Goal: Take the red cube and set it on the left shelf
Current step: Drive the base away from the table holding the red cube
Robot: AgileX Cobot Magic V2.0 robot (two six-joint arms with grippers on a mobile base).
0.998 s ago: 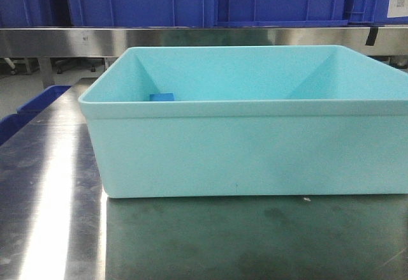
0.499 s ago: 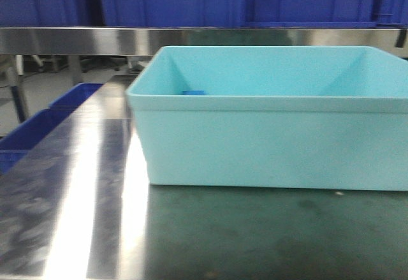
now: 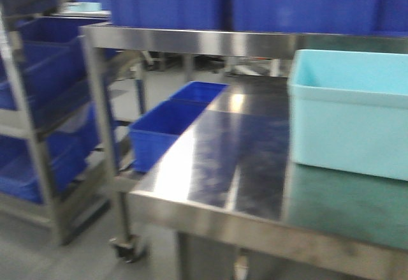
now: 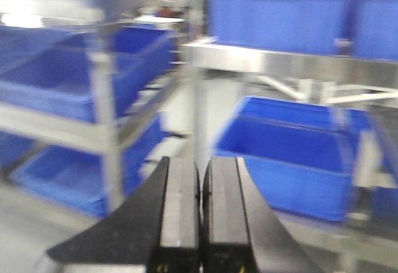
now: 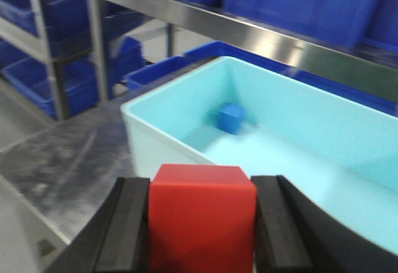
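Red, smooth cube [image 5: 202,214] is sitting pinched in my right claw [image 5: 203,223]; my black, flat-faced left claw [image 4: 200,189] is pressing together.

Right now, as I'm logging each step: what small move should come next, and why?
Probably swing left toward the stainless-steel rack of blue crates: the right claw grips the red cube, yet hangs by the pale teal plastic tub, not a shelf.

Counts: 1 red cube [image 5: 202,223]; 1 blue cube [image 5: 231,118]; 1 pale teal tub [image 5: 146,142]; 2 low blue crates [image 3: 159,130] at centre; left gripper [image 4: 200,167] and right gripper [image 5: 202,186], 2 in all. Rack crates, left edge: too blurred to count.
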